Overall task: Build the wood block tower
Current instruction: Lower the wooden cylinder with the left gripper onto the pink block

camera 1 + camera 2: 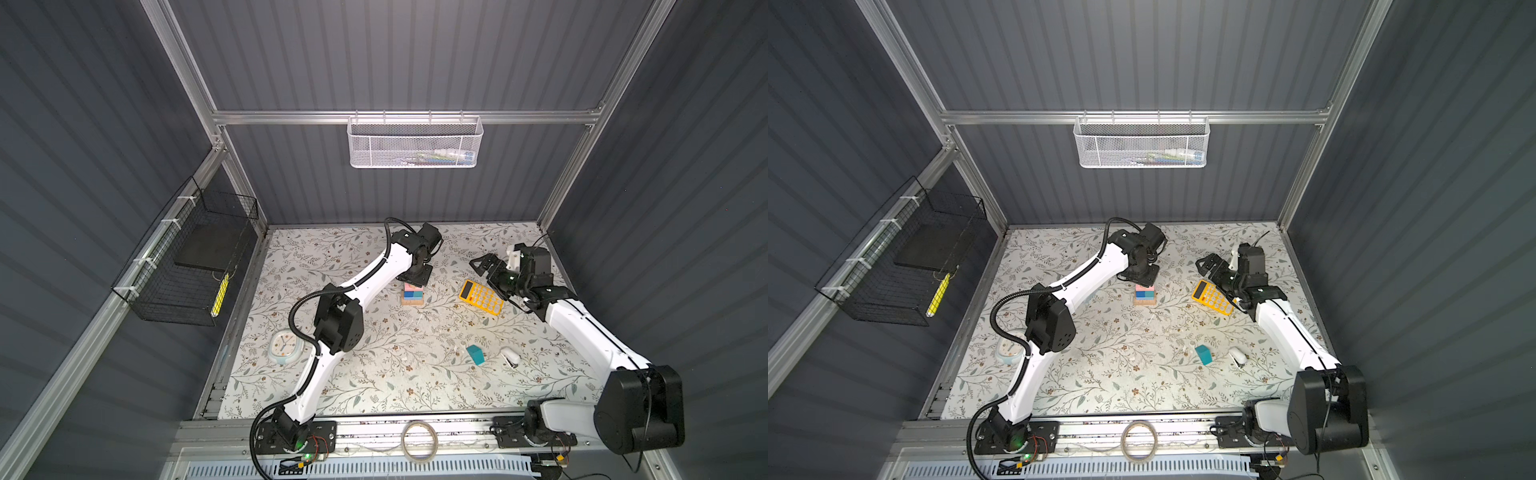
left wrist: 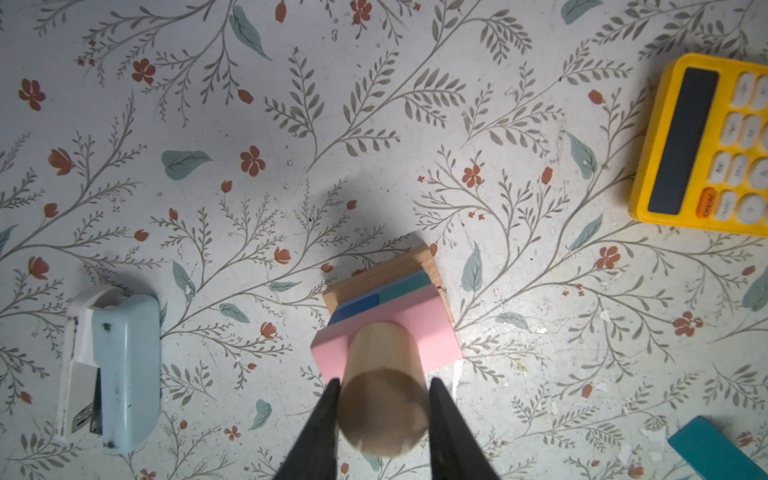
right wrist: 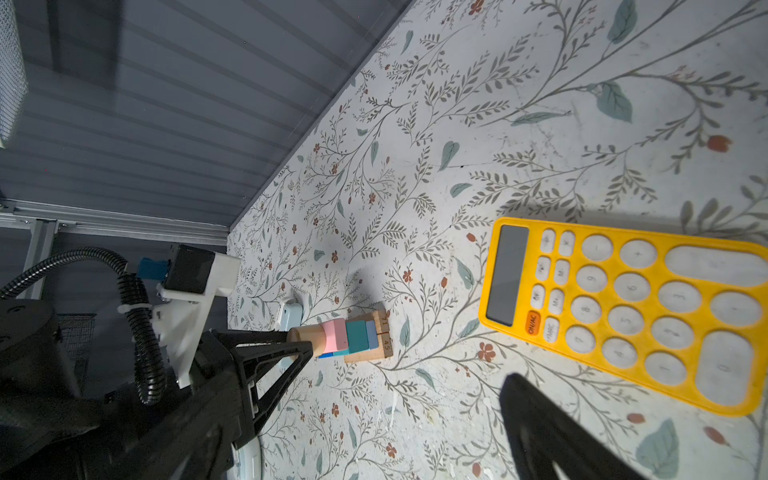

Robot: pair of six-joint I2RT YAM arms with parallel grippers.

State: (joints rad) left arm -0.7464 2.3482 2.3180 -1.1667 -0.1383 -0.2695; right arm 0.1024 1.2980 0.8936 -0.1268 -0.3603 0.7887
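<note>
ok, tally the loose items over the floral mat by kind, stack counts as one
Multicoloured wood block tower: 1
Tan wooden cylinder in left end effector: 1
Loose teal wood block: 1
Yellow plastic calculator: 1
Pale blue-white stapler: 1
Round pale blue clock: 1
Small white object: 1
Total: 7

Bright floral tabletop, dim walls, soft light from above.
In both top views the floral tabletop (image 1: 374,374) glows pale, while the ribbed grey walls (image 1: 104,124) stay dark and fan outward toward the picture edges. In the left wrist view the wood cylinder (image 2: 382,399) between the left gripper (image 2: 384,380) fingers is out of focus and throws a soft grey shadow. In the right wrist view the yellow calculator (image 3: 623,316) is sharp, and a right gripper (image 1: 478,262) finger (image 3: 540,428) is a dark blur.
</note>
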